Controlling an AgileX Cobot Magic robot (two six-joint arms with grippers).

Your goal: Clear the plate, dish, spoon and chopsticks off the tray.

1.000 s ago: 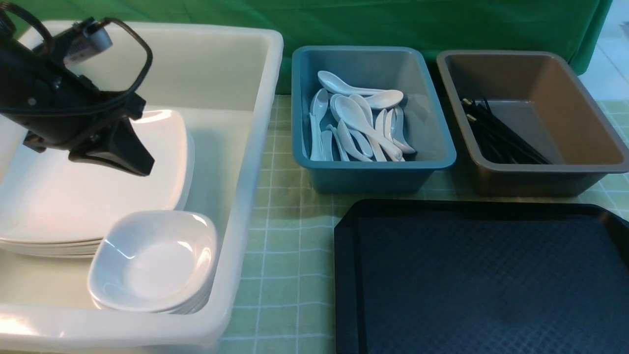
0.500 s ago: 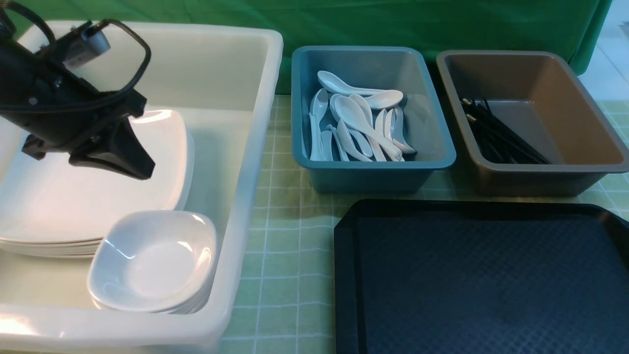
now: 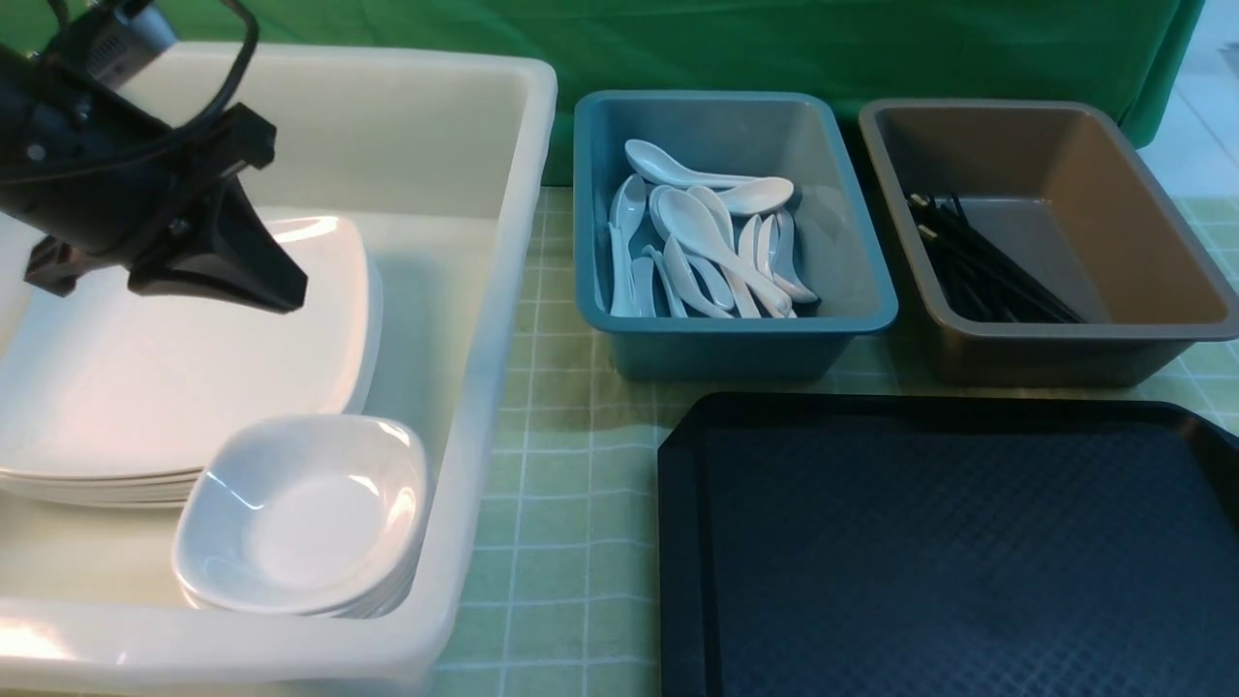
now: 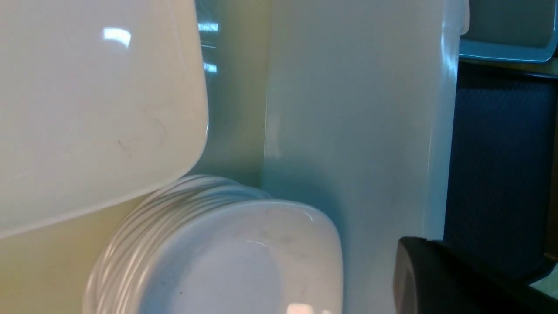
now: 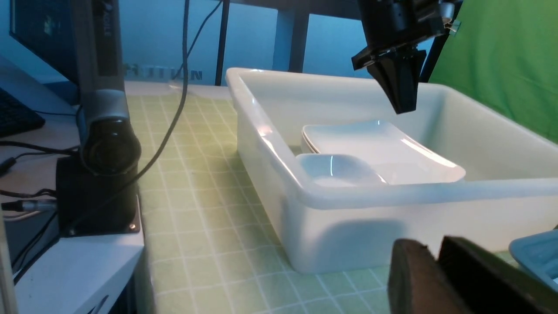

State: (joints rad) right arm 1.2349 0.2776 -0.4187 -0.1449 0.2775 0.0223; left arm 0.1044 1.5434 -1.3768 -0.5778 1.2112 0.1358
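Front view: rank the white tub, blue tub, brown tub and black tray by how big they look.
1. White tub
2. Tray, cropped and nearest the camera, so its rank is unsure
3. Blue tub and brown tub, which look alike

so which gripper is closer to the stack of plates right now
Left. The left gripper hangs just above the plates in the white tub. The right gripper sits outside the tub, high above the table and some way off.
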